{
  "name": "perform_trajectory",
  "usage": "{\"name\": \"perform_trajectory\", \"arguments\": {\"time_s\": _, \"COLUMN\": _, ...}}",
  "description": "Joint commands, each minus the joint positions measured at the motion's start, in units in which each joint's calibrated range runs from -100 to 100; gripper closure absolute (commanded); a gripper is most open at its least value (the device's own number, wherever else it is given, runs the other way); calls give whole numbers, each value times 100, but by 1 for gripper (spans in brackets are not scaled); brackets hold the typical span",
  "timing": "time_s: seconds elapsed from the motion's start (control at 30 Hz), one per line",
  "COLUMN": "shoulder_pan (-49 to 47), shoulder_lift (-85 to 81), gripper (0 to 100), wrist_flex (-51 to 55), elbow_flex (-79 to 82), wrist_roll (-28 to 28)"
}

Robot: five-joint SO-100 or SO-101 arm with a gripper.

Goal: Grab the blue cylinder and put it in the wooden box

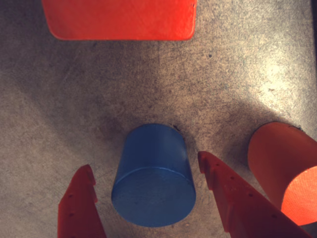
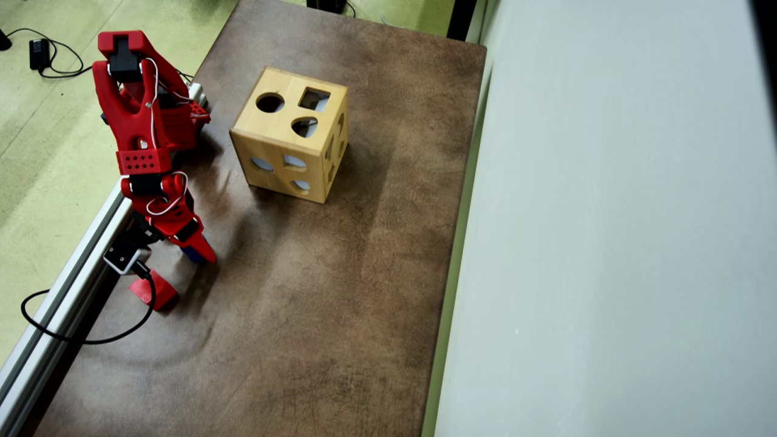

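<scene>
In the wrist view the blue cylinder stands upright on the brown tabletop, between my two red fingers. My gripper is open around it, with a gap of table showing on each side of the cylinder. From overhead, my gripper hangs low near the table's left edge, and only a sliver of the blue cylinder shows under it. The wooden box sits apart at the upper middle of the table, with round, square and other cut-outs in its top and sides.
A red flat-sided block lies just beyond the cylinder, and a red rounded block lies close outside the right finger. Overhead, a red block sits below the gripper. An aluminium rail runs along the table's left edge.
</scene>
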Motion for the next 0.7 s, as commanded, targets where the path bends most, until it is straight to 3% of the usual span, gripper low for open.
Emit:
{"name": "perform_trajectory", "arguments": {"time_s": 0.0, "shoulder_pan": -44, "shoulder_lift": -18, "gripper": 67, "wrist_flex": -44, "elbow_flex": -107, "wrist_roll": 39}}
{"name": "perform_trajectory", "arguments": {"time_s": 0.67, "shoulder_pan": -259, "shoulder_lift": -18, "gripper": 67, "wrist_flex": 44, "elbow_flex": -80, "wrist_roll": 34}}
